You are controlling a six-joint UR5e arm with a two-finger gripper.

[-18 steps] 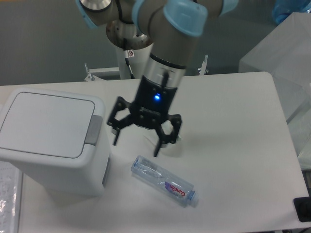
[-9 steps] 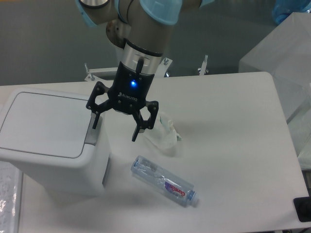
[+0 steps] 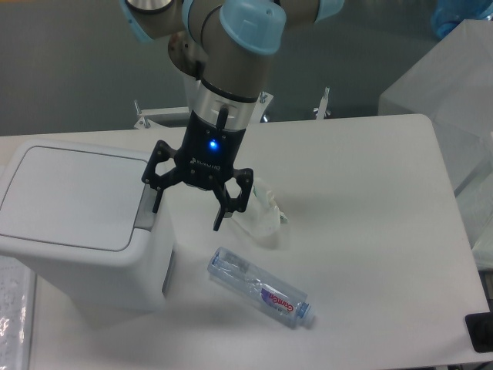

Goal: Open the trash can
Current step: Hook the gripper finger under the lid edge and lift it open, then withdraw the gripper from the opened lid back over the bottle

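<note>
The trash can, a large white boxy bin with a flat lid lying shut, stands at the table's left. Its grey push-button latch sits on the right edge of the lid. My gripper hangs open just right of the bin, pointing down. One fingertip is directly over the latch, close to it; whether it touches cannot be told. The other fingertip hangs over bare table beside the bin.
A clear plastic bottle lies on its side on the table in front of the gripper. A crumpled white wrapper lies just right of the gripper. A translucent box stands at the far right.
The gripper swung left from above the wrapper to the bin's right edge, uncovering the wrapper, then dropped slightly so one finger is over the latch.
</note>
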